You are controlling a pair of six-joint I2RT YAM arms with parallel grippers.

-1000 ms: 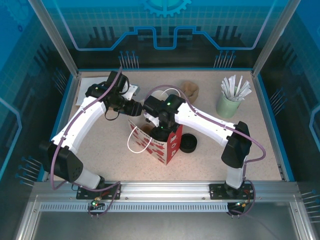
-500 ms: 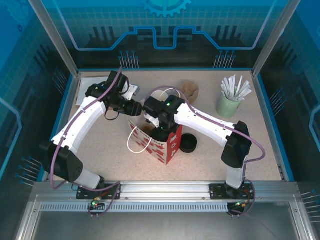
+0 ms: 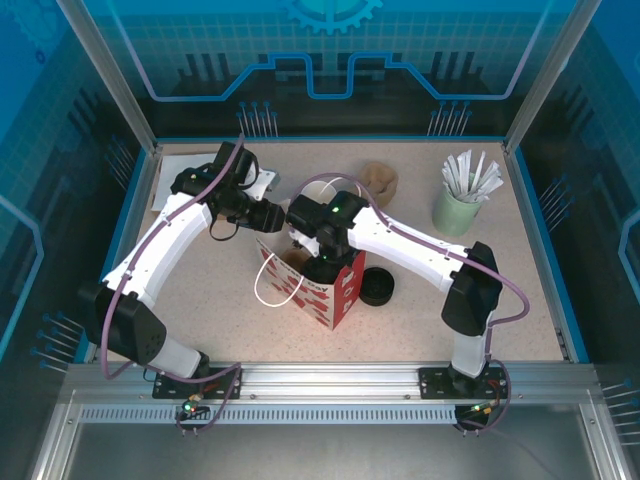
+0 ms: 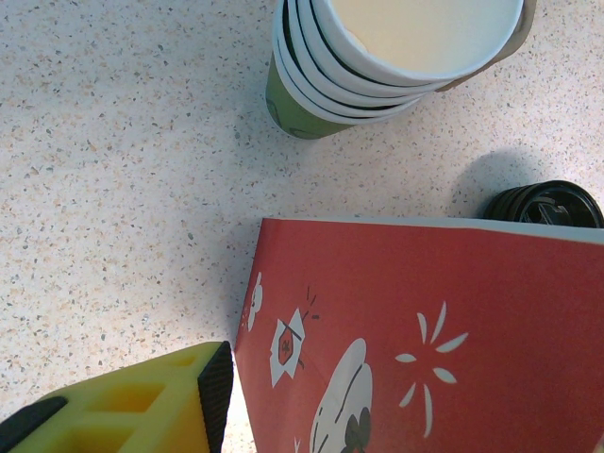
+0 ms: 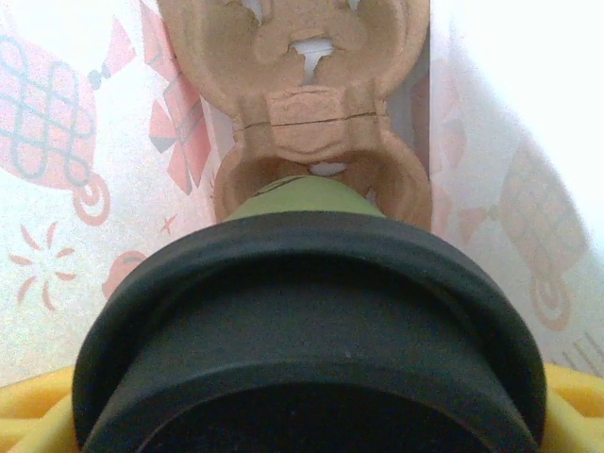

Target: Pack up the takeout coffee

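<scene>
The takeout coffee, a green cup under a black lid, is held in my right gripper, which is shut on it with yellow fingers at the frame's bottom corners. The cup hangs inside the red paper bag, just above the brown pulp carrier on the bag's floor. My left gripper is at the bag's back left rim. Its yellow finger lies against the red wall, and its other finger is hidden behind that wall.
A stack of green cups stands behind the bag, cream-white from above. A spare black lid lies right of the bag. The mint cup of white sticks is at the back right. One white bag handle hangs at the front left, the other stands up at the back.
My right wrist has shifted very slightly over the bag opening. The left arm and the bag have stayed still.
</scene>
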